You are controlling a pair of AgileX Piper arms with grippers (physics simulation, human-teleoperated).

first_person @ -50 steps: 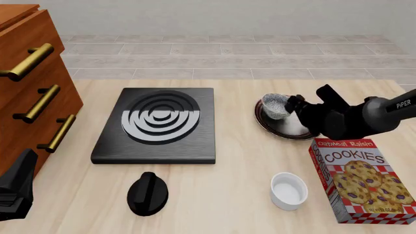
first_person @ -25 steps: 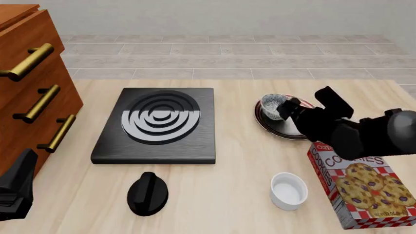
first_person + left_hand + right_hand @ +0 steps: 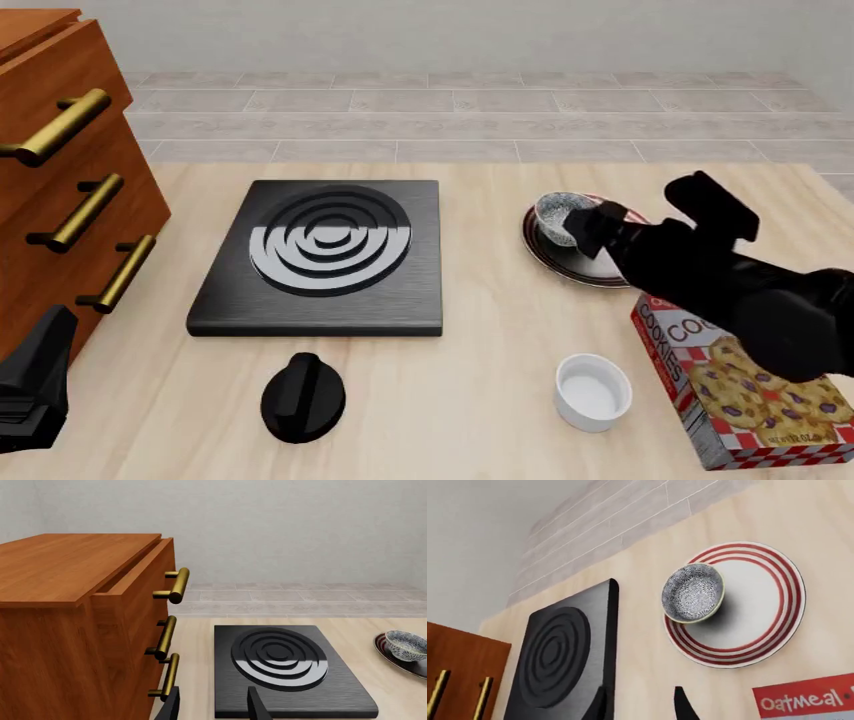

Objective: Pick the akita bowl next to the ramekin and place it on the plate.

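Front view first: sitting on the near-stove edge of the plate (image 3: 571,262), the akita bowl (image 3: 565,218), resting on the rim side facing the stove burner (image 3: 324,256). Reaching in over the plate close beside the bowl, the right gripper (image 3: 603,226), empty, nothing between the fingers (can't really tell how wide from here, the arm's dark bulk is covering it). Standing nearer the camera than the plate, the ramekin (image 3: 593,391), with the cookie box (image 3: 745,390) just beside it. Lying near the camera off the burner's front edge, a black knob (image 3: 303,397).

Left wrist view: showing the left gripper (image 3: 212,706) spread open and holding nothing, pointing at the burner (image 3: 288,670), with the wooden drawers (image 3: 80,630) beside it. Peeking in at the edge, the bowl (image 3: 405,645).

Right wrist view: looking down on the bowl (image 3: 692,592) overlapping the plate's (image 3: 764,605) red-ringed rim on the burner side, fingertips (image 3: 683,706) apart, gripping nothing.
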